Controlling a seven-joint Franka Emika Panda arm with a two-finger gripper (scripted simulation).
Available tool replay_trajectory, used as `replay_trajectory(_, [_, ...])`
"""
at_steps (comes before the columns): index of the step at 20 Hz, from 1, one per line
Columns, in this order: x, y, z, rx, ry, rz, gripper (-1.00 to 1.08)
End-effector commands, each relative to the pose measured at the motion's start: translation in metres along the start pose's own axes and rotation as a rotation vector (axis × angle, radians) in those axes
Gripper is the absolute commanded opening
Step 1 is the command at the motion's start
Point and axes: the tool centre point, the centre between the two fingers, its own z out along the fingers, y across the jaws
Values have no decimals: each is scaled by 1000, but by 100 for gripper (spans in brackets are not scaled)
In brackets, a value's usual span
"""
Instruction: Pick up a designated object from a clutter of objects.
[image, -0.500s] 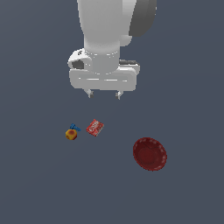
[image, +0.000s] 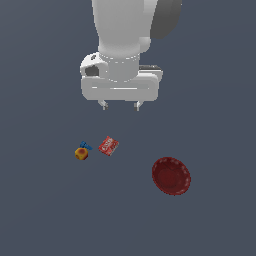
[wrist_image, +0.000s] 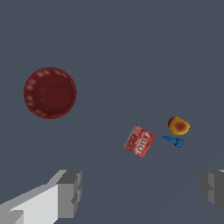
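The gripper hangs high above the floor with jaws spread wide and empty; nothing is grasped yet, so descent, closing and lifting all remain. Below it lies the flat red box, just right of the blue piece and the orange-yellow rounded object in the exterior view. Its long axis runs diagonally.

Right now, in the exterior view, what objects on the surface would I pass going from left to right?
Orange-yellow rounded object → small blue piece (it partly overlaps the rounded object's span) → red flat box → dark red scalloped bowl.
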Motion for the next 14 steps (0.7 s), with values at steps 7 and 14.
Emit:
replay_trajectory(7, [0,-1,0,0,0,-9,100])
replay_trajectory(14, [3,5,29,9,-2,40,100])
